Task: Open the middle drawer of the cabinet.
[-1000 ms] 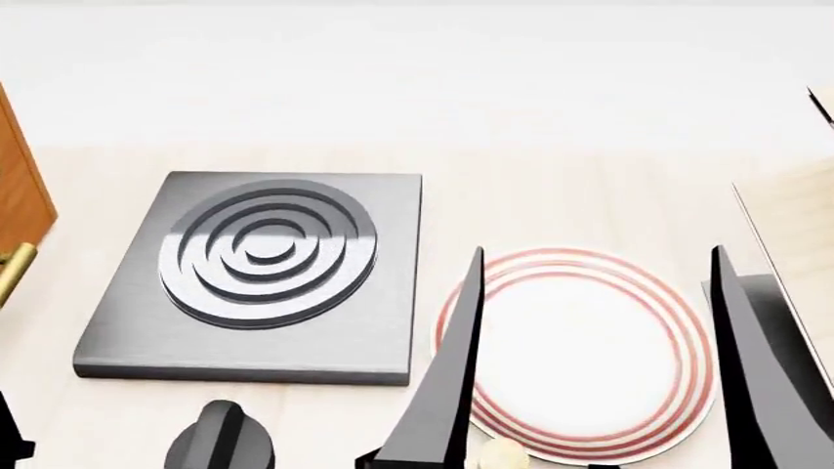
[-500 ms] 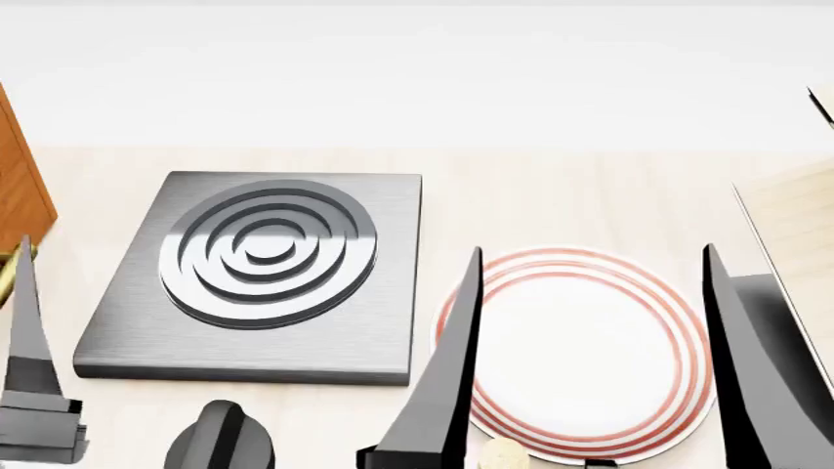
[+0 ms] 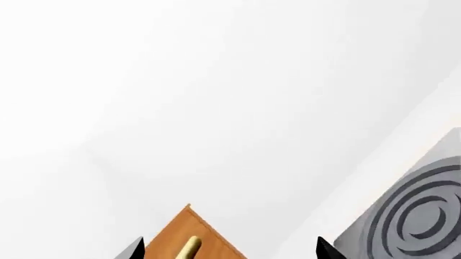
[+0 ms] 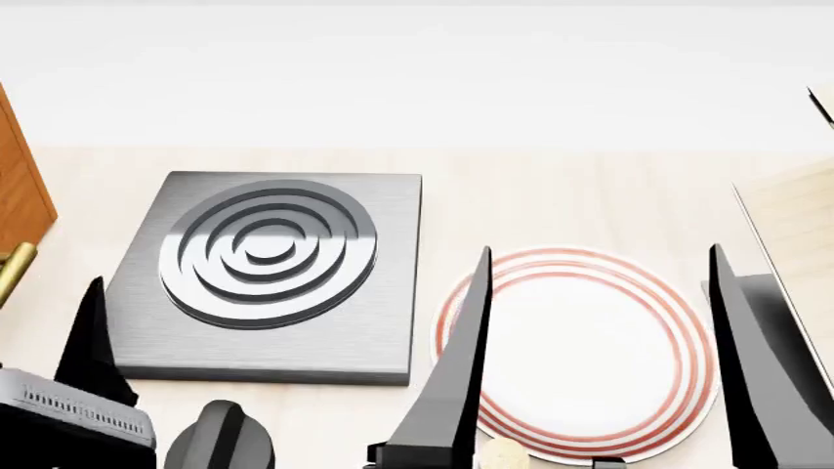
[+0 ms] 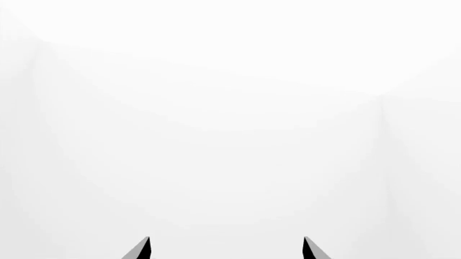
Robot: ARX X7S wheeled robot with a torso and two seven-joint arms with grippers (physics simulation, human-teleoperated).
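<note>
The left gripper (image 3: pixel 229 252) has its jaws spread wide and empty, with the brass handle (image 3: pixel 189 248) between the tips and ahead of them. That handle sits on the cabinet (image 3: pixel 198 234); whether it belongs to the middle drawer cannot be told. Best to confirm the drawer, bracket the bar squarely, then close. The right gripper (image 5: pixel 224 249) is wide too, above the plate (image 4: pixel 587 342).
</note>
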